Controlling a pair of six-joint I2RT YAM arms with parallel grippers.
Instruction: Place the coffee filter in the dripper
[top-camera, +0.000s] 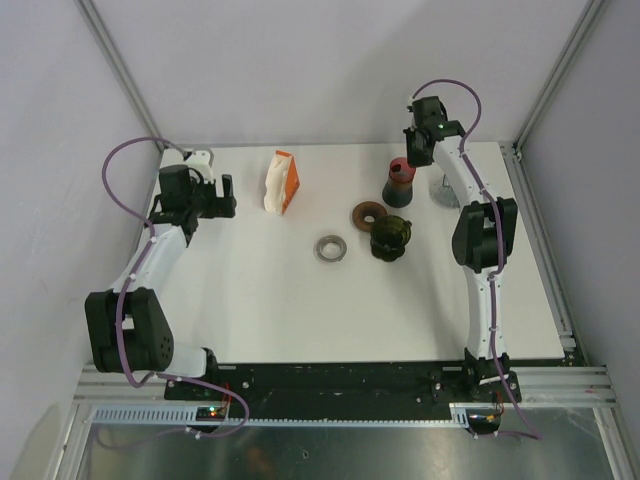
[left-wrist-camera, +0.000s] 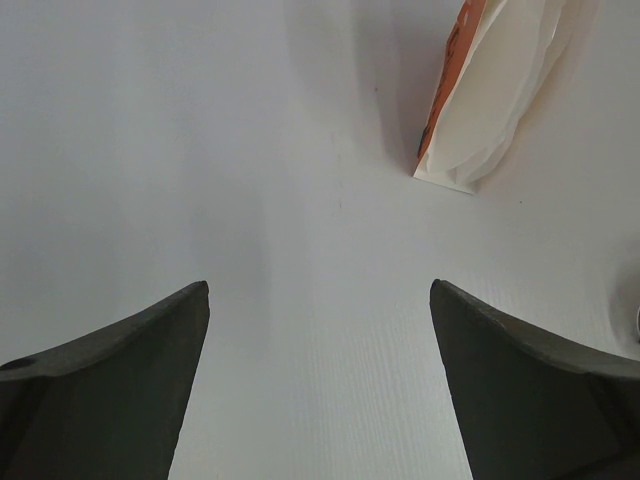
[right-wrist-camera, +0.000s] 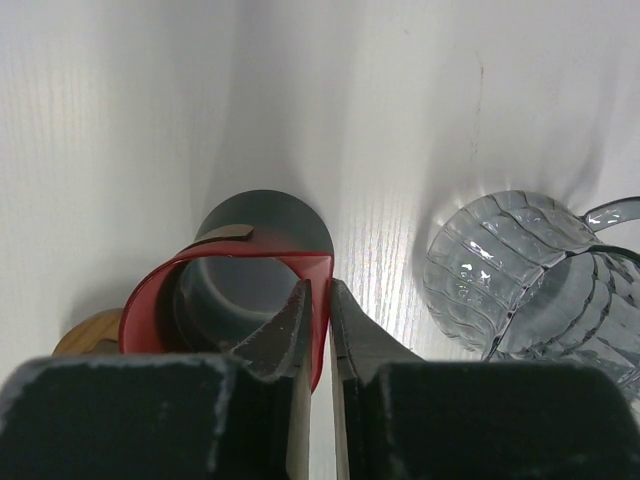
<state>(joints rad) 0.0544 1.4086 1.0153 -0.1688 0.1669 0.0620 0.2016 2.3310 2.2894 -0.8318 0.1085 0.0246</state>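
Note:
The coffee filters (top-camera: 281, 183) are a stack of white paper in an orange pack lying at the back middle of the table; the pack also shows top right in the left wrist view (left-wrist-camera: 500, 90). My left gripper (top-camera: 222, 197) is open and empty, to the left of the pack, fingers wide apart over bare table (left-wrist-camera: 320, 290). A red cone (top-camera: 400, 170) sits on a dark grey base at the back right. My right gripper (top-camera: 408, 160) is shut on the red cone's wall (right-wrist-camera: 240, 270), one finger inside and one outside (right-wrist-camera: 320, 285).
A ribbed clear glass vessel with a handle (right-wrist-camera: 530, 280) stands just right of the red cone (top-camera: 442, 190). A brown ring (top-camera: 367, 213), a dark green ribbed piece (top-camera: 390, 237) and a metal ring (top-camera: 330, 247) lie mid-table. Frame posts stand at the back corners.

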